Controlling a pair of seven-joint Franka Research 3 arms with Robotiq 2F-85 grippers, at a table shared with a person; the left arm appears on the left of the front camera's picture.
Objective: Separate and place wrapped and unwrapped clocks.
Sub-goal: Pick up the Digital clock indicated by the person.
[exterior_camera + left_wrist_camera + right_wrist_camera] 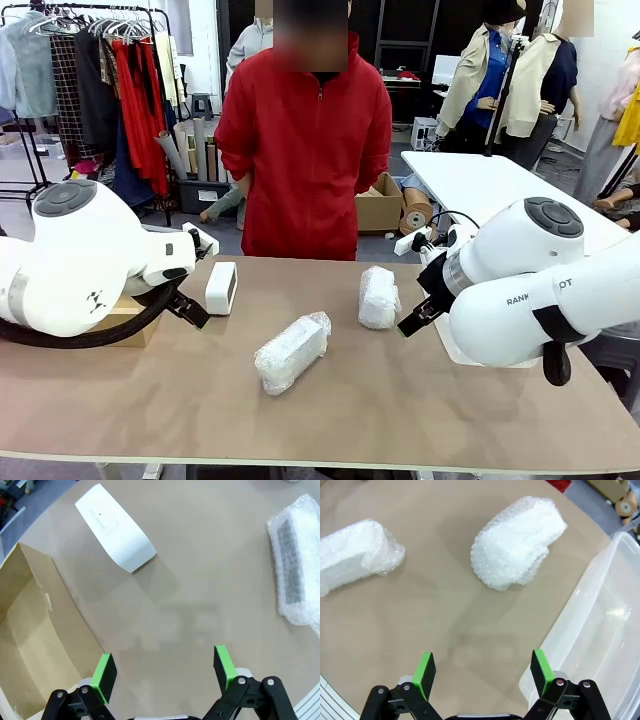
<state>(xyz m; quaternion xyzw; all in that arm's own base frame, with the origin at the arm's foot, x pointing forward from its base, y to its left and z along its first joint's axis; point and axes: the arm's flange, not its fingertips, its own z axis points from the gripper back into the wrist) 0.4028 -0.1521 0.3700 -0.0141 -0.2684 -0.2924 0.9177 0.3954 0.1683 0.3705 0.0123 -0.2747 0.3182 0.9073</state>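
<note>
The left gripper hangs released, jaws wide and holding nothing, over the bare brown table. The bare white clock lies ahead of its fingers, on the same side as the cardboard box whose open edge sits just beside one finger, and the long bubble-wrap bundle lies ahead on the other side. The right gripper is likewise spread and empty, with the stubby bubble-wrap bundle ahead of it, clear of the pads, and the clear plastic tub just beside one finger.
</note>
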